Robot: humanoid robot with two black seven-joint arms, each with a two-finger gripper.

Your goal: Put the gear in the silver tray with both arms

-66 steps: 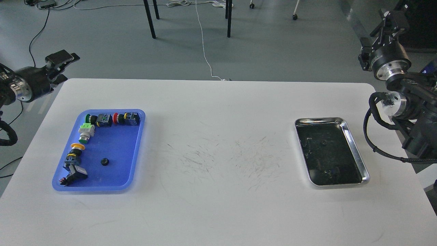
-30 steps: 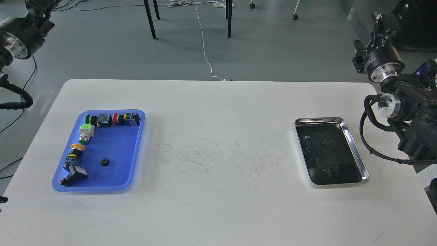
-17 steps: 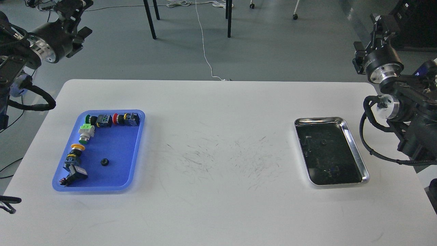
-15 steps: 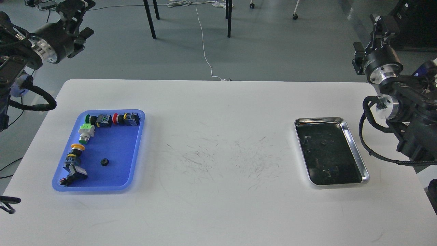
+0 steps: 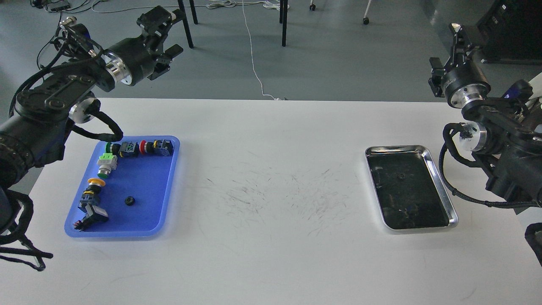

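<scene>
Head view, looking forward and down onto a white counter (image 5: 271,262). At left lies a blue tray (image 5: 169,186) holding a row of push-button switches (image 5: 139,148) along its far and left sides and, alone on its bare floor, a small black gear (image 5: 129,201). At right lies the silver tray (image 5: 440,186), long axis running near to far, its dark bottom carrying a small dark speck that may be a part or a reflection; this cannot be told. The left arm (image 5: 63,91) reaches in from the left, its pincer (image 5: 163,25) raised over the far left edge of the counter with fingers apart and nothing between them. The right arm (image 5: 499,140) stands beside the silver tray, its pincer (image 5: 456,40) pointing up and away; it is open, and no object is visible in it. The governing relation: the gear lies nearward of the left pincer and slightly to its left, well below it, and well apart from the silver tray across the scratched middle of the counter. The left arm is much the nearer to the gear, the right arm the nearer to the silver tray. Judged from this layout, the task is at its start, and the gear probably must be lifted by the left pincer and passed rightward.
</scene>
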